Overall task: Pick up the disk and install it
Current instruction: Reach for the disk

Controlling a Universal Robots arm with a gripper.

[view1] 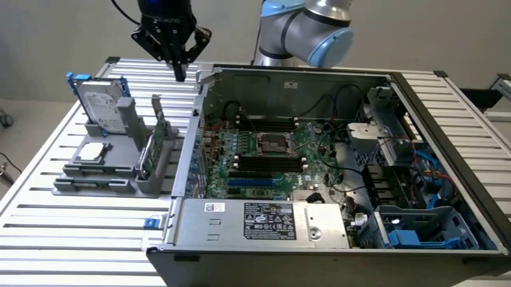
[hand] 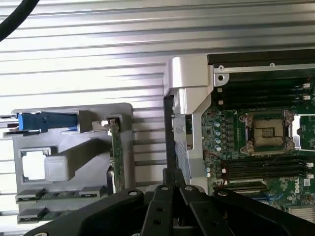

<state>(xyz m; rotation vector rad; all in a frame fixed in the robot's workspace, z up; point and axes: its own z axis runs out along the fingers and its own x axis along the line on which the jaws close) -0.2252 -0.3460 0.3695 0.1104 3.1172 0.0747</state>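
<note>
The disk (view1: 102, 103) is standing upright in a grey holder (view1: 108, 179). It is silver-grey with a white label and a blue frame, sitting below my gripper (view1: 181, 72) and off toward the exterior view's left. The holder is hiding its lower edge. I am hanging fingers-down above the computer case (view1: 198, 119) rim, fingers pinched together on nothing.

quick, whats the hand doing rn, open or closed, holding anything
hand: closed, holding nothing; the disk stands upright in the grey stand, apart from it.
</note>
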